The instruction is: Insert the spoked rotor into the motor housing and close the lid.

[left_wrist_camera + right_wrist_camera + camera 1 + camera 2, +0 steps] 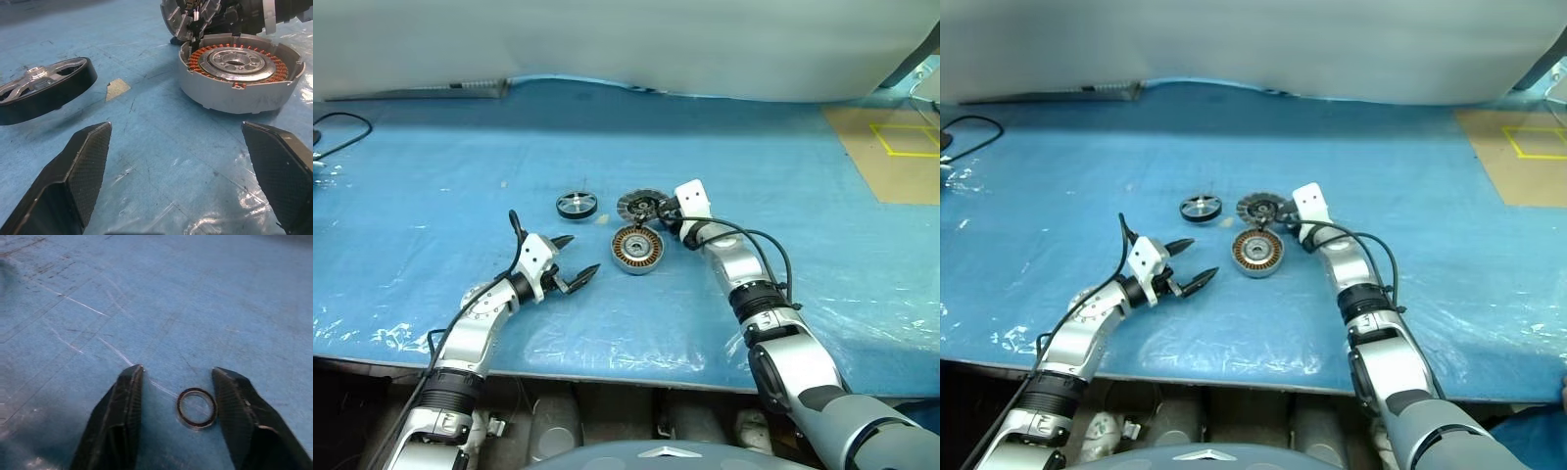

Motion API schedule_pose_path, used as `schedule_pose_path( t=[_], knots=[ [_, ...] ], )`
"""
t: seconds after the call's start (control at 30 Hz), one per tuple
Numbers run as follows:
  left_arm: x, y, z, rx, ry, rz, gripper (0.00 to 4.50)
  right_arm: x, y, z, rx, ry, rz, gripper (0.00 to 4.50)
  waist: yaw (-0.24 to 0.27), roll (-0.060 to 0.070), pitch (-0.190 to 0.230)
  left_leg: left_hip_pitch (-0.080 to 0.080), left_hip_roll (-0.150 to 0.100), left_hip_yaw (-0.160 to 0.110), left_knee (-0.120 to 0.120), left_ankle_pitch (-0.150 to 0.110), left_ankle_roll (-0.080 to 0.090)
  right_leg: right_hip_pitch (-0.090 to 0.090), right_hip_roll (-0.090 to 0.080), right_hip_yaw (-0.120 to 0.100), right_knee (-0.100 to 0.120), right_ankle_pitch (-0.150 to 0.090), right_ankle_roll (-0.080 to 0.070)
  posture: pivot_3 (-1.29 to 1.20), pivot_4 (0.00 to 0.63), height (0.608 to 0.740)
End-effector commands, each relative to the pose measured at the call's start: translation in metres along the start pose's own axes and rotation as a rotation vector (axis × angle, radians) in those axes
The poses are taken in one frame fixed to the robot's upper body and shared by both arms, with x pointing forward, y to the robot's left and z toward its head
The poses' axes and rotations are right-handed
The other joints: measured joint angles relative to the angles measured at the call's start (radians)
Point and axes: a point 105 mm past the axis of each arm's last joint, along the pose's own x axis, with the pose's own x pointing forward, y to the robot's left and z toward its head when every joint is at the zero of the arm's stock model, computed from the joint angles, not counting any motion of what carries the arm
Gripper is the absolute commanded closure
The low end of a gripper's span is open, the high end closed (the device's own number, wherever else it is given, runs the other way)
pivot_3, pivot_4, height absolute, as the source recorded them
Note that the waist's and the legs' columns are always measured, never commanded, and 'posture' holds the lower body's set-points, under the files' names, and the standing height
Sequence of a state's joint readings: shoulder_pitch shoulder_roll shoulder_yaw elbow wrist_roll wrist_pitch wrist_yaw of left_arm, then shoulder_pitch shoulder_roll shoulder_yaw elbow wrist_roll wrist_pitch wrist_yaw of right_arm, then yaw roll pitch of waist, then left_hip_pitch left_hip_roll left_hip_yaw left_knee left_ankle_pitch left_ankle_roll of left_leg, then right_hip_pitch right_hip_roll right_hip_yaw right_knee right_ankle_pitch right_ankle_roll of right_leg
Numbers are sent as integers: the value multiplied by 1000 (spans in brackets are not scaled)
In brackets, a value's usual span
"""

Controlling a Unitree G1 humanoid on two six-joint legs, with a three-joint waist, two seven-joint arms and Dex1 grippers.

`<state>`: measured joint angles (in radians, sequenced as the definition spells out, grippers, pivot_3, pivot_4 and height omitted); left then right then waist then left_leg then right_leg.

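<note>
Near the middle of the blue plastic-covered tabletop (431, 196), the rotor (577, 205), lid (639, 206) and housing (637, 249) sit close together with wide bare sheet on every side, the front edge well behind the arms. The rotor, a black-rimmed wheel with silver spokes, rests hub-up, apart from the others. The housing, a grey ring lined with copper windings, opens upward. The finned lid lies just behind it, tilted in the left wrist view, with the right gripper (664, 211) at its edge; its fingers (239, 416) stand partly apart, and they do not grip the lid. A small metal ring (196, 407) shows between them. The left gripper (576, 259) has fingers (78, 171) spread wide, empty, pointing at the housing.
</note>
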<state>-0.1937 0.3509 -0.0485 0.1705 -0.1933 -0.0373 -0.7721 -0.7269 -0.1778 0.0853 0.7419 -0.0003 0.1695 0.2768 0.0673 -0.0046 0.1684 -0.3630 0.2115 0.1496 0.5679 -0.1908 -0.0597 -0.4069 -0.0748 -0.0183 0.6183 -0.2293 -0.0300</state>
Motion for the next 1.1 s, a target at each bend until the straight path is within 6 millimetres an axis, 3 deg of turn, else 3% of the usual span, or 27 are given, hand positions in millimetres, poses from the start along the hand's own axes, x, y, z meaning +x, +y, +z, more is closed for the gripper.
schedule_pose_path(
  t=[0.03,0.1,0.43,0.57,0.73,1.0,1.1],
  knots=[
    [0,0,11,32,-35,-1,0,-5,0,-34,-12,107,-10,3344,1,0,0,0,0,0,0,0,0,0,0,0,0,0,0,0,150,740],
    [-1,0,11,32,-34,0,0,-9,-1,-37,-19,115,-5,3912,2,0,0,0,0,0,0,0,0,0,0,0,0,0,0,0,150,740],
    [1,-1,10,29,-32,-6,0,-50,-4,-58,-106,135,77,3910,6,-1,-1,0,0,0,-4,0,0,2,0,-1,-6,0,0,0,150,740],
    [3,-1,10,31,-33,-12,0,-81,3,-64,-186,114,206,3910,6,-2,-2,0,0,0,-6,0,0,3,0,-1,-10,0,0,0,150,740],
    [4,0,10,30,-32,-19,0,-103,9,-47,-208,47,312,3910,0,-2,-2,0,0,0,-8,0,0,3,1,-1,-12,0,1,0,150,740],
    [5,0,10,29,-31,-23,0,-118,33,24,-192,-151,510,3910,-2,-1,-1,-4,1,0,-8,0,1,-1,1,-1,-12,0,1,0,150,740],
    [3,1,9,29,-30,-19,0,-120,48,40,-199,-189,575,3910,0,-1,-1,-4,1,0,-8,0,1,-2,1,-2,-11,0,0,0,150,740]
  ],
)
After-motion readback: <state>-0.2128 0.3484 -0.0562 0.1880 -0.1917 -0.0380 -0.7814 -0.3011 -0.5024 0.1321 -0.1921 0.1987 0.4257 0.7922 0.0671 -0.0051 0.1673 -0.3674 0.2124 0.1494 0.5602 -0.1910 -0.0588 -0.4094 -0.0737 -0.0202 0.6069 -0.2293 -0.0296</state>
